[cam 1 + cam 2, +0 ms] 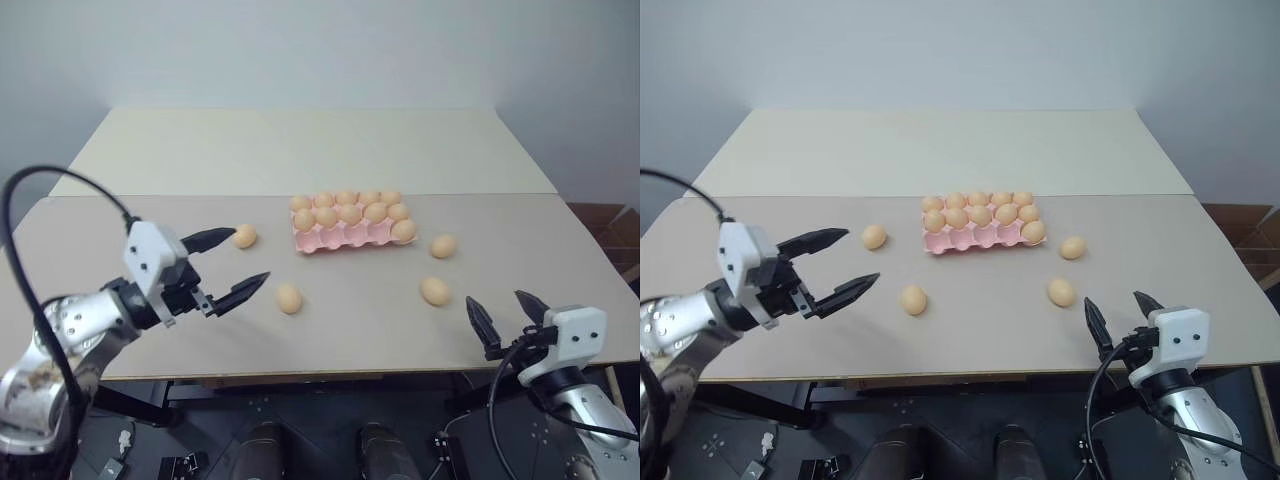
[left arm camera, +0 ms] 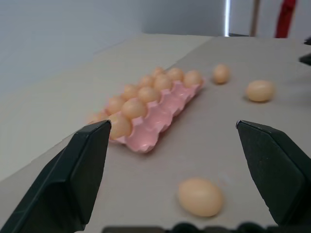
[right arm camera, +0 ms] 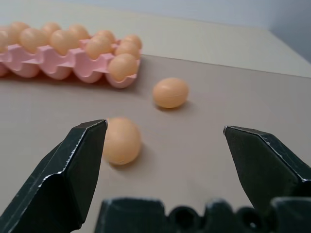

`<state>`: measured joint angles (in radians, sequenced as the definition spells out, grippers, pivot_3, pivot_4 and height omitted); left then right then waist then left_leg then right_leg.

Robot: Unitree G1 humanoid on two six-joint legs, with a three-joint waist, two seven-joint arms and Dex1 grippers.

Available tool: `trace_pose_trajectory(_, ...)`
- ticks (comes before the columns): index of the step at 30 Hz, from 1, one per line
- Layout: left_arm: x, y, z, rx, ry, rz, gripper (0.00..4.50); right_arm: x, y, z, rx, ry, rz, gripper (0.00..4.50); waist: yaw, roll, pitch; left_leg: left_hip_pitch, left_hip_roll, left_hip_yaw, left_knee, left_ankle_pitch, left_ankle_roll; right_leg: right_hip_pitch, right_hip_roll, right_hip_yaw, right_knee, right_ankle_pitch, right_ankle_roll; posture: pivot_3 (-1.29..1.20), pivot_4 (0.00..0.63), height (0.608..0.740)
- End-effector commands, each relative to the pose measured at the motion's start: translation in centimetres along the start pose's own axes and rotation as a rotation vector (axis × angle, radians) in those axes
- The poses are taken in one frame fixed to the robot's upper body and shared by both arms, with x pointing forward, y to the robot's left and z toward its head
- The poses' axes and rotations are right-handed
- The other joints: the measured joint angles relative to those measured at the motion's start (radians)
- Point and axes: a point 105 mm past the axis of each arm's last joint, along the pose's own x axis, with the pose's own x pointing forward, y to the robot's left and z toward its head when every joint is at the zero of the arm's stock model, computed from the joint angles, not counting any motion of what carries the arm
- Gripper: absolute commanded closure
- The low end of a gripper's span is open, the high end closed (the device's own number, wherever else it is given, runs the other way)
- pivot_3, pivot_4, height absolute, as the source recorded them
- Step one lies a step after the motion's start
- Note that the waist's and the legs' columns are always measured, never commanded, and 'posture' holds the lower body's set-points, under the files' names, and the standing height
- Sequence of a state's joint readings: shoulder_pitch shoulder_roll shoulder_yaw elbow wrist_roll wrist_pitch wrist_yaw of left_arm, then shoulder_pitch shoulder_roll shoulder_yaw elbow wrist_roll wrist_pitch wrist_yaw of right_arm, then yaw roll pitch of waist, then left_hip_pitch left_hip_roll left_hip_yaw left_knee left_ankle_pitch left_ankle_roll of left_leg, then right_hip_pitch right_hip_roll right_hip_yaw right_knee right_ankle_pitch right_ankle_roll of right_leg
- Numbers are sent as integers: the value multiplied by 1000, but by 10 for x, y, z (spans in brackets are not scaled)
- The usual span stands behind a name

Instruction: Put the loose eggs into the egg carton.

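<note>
The pink egg carton (image 1: pixel 327 240) lies mid-table, its back rows full of eggs and most front cups empty. Two loose eggs lie to its left, one (image 1: pixel 245 236) near the carton's left end and one (image 1: pixel 289 298) nearer the front. Two more lie to its right, one (image 1: pixel 443 246) by the carton's right end and one (image 1: pixel 434 291) nearer the front. My left gripper (image 1: pixel 249 256) hovers open, level, with its fingertips between the two left eggs. My right gripper (image 1: pixel 495 300) stands open at the front right, just short of the nearer right egg (image 3: pixel 121 140).
The beige table (image 1: pixel 350 330) is made of two tops joined along a seam behind the carton. Its front edge runs just under the right gripper. Cardboard boxes (image 1: pixel 610 235) stand off the table's right side.
</note>
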<state>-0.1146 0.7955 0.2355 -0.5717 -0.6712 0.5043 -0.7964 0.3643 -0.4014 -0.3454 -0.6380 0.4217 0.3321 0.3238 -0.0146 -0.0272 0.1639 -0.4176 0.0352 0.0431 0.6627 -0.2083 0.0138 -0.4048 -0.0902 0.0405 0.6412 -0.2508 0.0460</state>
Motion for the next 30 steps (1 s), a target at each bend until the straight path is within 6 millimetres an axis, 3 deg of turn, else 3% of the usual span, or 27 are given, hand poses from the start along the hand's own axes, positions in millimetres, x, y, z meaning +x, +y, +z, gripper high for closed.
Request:
trace_pose_trajectory(1,8,-16,-1,-33,22,-178,28,-4,11,11,-34,53,74,0,0,0,0,0,0,0,0,0,0,0,0,0,0,0,0,0,150,740)
trace_pose_trajectory(8,27,-26,-19,58,104,-323,28,9,15,13,-86,164,139,0,1,-1,0,0,-1,1,-1,0,0,0,0,0,-1,0,1,0,150,740)
trace_pose_trajectory(18,48,-40,-21,83,53,-400,28,49,7,4,-64,270,125,0,2,-1,1,-3,-1,0,-1,0,0,-2,0,0,-2,3,8,0,150,740)
trace_pose_trajectory(30,61,-46,-28,82,45,-430,28,74,14,-15,-83,336,178,0,2,-1,1,-5,-2,0,-1,0,0,-3,0,0,-2,3,9,0,150,740)
